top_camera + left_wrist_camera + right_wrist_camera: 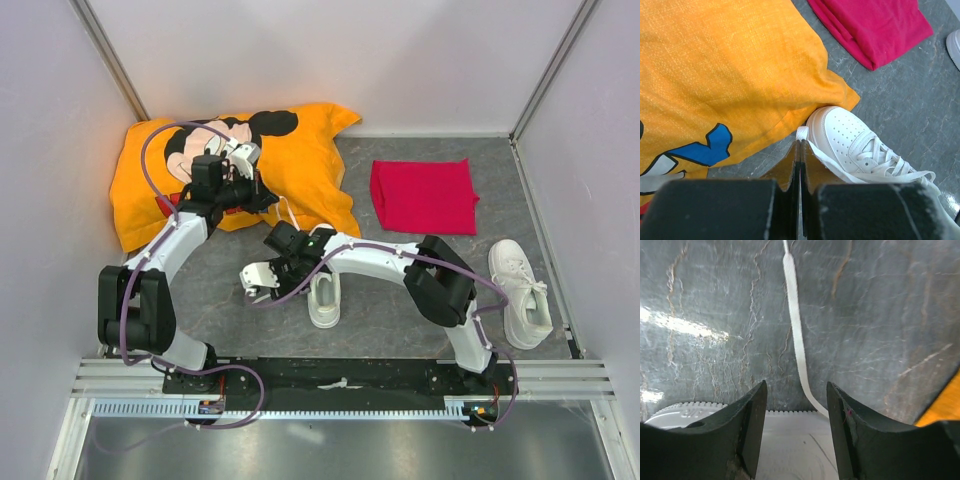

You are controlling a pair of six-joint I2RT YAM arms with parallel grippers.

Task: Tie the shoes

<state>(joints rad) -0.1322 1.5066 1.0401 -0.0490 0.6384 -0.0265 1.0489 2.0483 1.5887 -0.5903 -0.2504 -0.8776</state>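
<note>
One white shoe (pixel 323 297) stands on the grey floor in the middle, its toe under my right arm. In the left wrist view its toe (pixel 845 135) touches the orange pillow's corner. A second white shoe (pixel 520 290) stands at the right. My left gripper (pixel 266 200) (pixel 801 142) is shut on a white lace (pixel 832 159) that runs back to the near shoe. My right gripper (pixel 288 282) (pixel 796 385) hangs open over a white part of that shoe. Another lace (pixel 795 325) lies on the floor beyond its fingertips, gripped by nothing.
A large orange pillow (pixel 300 160) (pixel 730 65) with a cartoon mouse fills the back left. A folded red cloth (pixel 423 195) (pixel 875 25) lies at the back right. Pale walls close in three sides.
</note>
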